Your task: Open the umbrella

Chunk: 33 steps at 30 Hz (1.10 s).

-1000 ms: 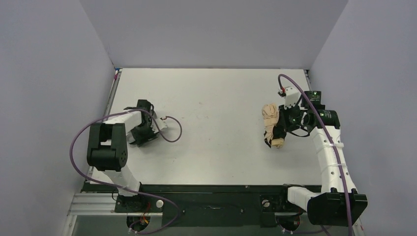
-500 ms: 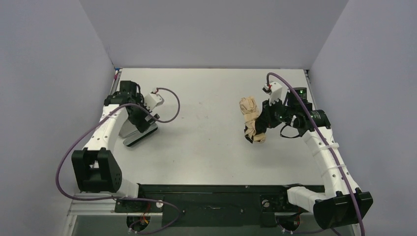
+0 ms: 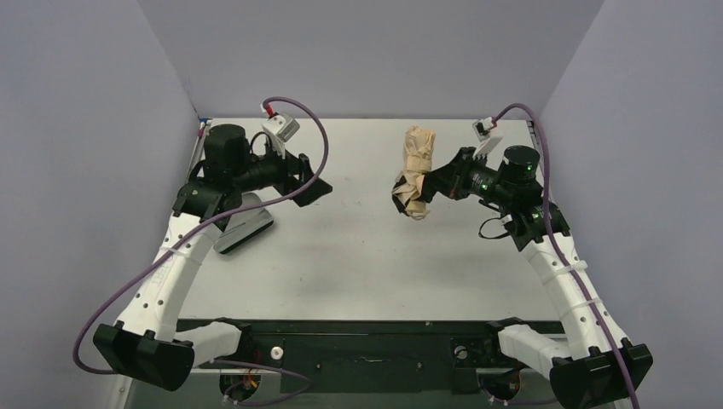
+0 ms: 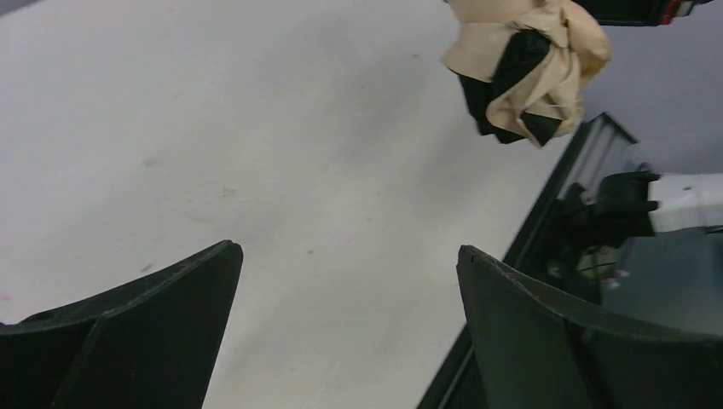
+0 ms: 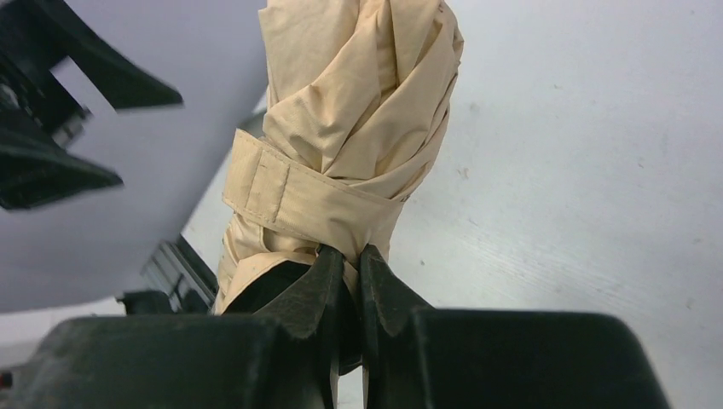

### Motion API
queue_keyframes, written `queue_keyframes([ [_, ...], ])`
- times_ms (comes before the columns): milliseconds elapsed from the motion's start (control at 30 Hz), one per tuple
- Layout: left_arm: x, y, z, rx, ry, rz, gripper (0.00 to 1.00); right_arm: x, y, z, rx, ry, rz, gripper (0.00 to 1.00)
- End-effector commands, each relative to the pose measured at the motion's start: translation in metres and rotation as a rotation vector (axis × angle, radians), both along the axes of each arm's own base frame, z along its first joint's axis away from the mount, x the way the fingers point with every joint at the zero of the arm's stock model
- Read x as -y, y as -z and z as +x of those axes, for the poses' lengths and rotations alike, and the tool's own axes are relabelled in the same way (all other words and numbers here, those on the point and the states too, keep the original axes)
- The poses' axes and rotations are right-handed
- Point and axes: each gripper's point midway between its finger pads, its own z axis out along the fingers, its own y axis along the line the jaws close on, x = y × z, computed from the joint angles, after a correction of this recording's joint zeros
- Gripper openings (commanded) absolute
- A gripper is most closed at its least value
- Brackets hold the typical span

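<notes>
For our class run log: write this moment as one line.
right gripper: shut on umbrella, held aloft | left gripper: open, empty | strap: fastened | task: not done

Umbrella (image 5: 341, 145): no print or brand I can read.
Arms (image 3: 567, 281): no legible label or number from where I stand.

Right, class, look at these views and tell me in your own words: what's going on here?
The right pincer is shut on the folded umbrella, gripping it below its strap and holding it up off the table. The canopy is bundled tight, so it is not yet open. The left pincer is open and empty, raised and facing the umbrella. A grey pouch lies on the table by the left arm.
</notes>
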Motion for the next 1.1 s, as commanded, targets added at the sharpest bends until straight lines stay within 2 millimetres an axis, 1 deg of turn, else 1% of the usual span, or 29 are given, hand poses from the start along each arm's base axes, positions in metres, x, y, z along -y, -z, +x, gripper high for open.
queue_keyframes([
  [0, 0.044, -0.031, -0.018, -0.163, 0.057, -0.336, 0.98, -0.006, -0.085, 0.013, 0.112, 0.11, 0.265, 0.0],
  [33, 0.046, -0.028, -0.02, -0.176, 0.065, -0.339, 0.99, -0.001, -0.087, 0.016, 0.112, 0.152, 0.267, 0.0],
  [67, 0.053, -0.023, -0.023, -0.19, 0.083, -0.34, 0.97, 0.002, -0.087, 0.015, 0.092, 0.178, 0.265, 0.0],
  [100, 0.059, -0.023, -0.026, -0.19, 0.108, -0.343, 0.93, 0.01, -0.085, 0.021, 0.085, 0.242, 0.258, 0.0],
  [133, 0.071, -0.02, -0.035, -0.208, 0.149, -0.341, 0.91, 0.015, -0.082, 0.02, 0.058, 0.277, 0.25, 0.0],
  [167, 0.079, -0.018, -0.038, -0.209, 0.175, -0.341, 0.88, 0.024, -0.08, 0.025, 0.052, 0.346, 0.24, 0.0],
  [200, 0.092, -0.017, -0.048, -0.216, 0.219, -0.337, 0.87, 0.029, -0.078, 0.024, 0.037, 0.376, 0.229, 0.0],
  [233, 0.099, -0.015, -0.049, -0.219, 0.235, -0.335, 0.84, 0.038, -0.073, 0.027, 0.022, 0.431, 0.209, 0.0],
  [267, 0.109, -0.016, -0.056, -0.224, 0.264, -0.334, 0.82, 0.042, -0.076, 0.028, 0.025, 0.459, 0.204, 0.0],
  [300, 0.115, -0.014, -0.052, -0.226, 0.265, -0.337, 0.78, 0.051, -0.075, 0.03, 0.02, 0.51, 0.19, 0.0],
  [333, 0.122, -0.014, -0.054, -0.245, 0.27, -0.349, 0.76, 0.055, -0.074, 0.032, 0.017, 0.535, 0.182, 0.0],
  [367, 0.127, -0.014, -0.047, -0.241, 0.265, -0.362, 0.74, 0.061, -0.075, 0.033, 0.019, 0.57, 0.173, 0.0],
  [400, 0.132, -0.015, -0.047, -0.255, 0.262, -0.379, 0.73, 0.065, -0.075, 0.034, 0.02, 0.588, 0.167, 0.0],
  [433, 0.137, -0.019, -0.037, -0.225, 0.252, -0.403, 0.72, 0.071, -0.074, 0.035, 0.02, 0.623, 0.154, 0.0],
  [467, 0.142, -0.021, -0.037, -0.235, 0.249, -0.426, 0.71, 0.074, -0.073, 0.035, 0.021, 0.639, 0.146, 0.0],
  [500, 0.148, -0.024, -0.029, -0.212, 0.24, -0.45, 0.71, 0.08, -0.071, 0.036, 0.02, 0.668, 0.128, 0.0],
  [533, 0.154, -0.025, -0.03, -0.225, 0.243, -0.467, 0.71, 0.083, -0.07, 0.035, 0.021, 0.68, 0.121, 0.0],
  [567, 0.159, -0.024, -0.023, -0.22, 0.225, -0.475, 0.73, 0.085, -0.068, 0.035, 0.021, 0.688, 0.107, 0.0],
  [600, 0.165, -0.025, -0.026, -0.227, 0.232, -0.482, 0.75, 0.086, -0.068, 0.034, 0.024, 0.69, 0.104, 0.0],
  [633, 0.171, -0.024, -0.022, -0.222, 0.224, -0.49, 0.75, 0.087, -0.067, 0.033, 0.023, 0.69, 0.096, 0.0],
  [767, 0.193, -0.025, -0.028, -0.246, 0.245, -0.513, 0.75, 0.087, -0.072, 0.032, 0.048, 0.686, 0.099, 0.0],
  [833, 0.2, -0.024, -0.03, -0.247, 0.256, -0.514, 0.72, 0.087, -0.077, 0.032, 0.07, 0.684, 0.113, 0.0],
  [900, 0.206, -0.021, -0.031, -0.248, 0.258, -0.509, 0.69, 0.084, -0.077, 0.034, 0.075, 0.671, 0.127, 0.0],
  [1000, 0.207, -0.016, -0.026, -0.261, 0.232, -0.505, 0.63, 0.079, -0.083, 0.036, 0.09, 0.644, 0.134, 0.0],
  [1067, 0.208, -0.015, -0.025, -0.26, 0.231, -0.507, 0.61, 0.078, -0.087, 0.039, 0.116, 0.637, 0.118, 0.0],
])
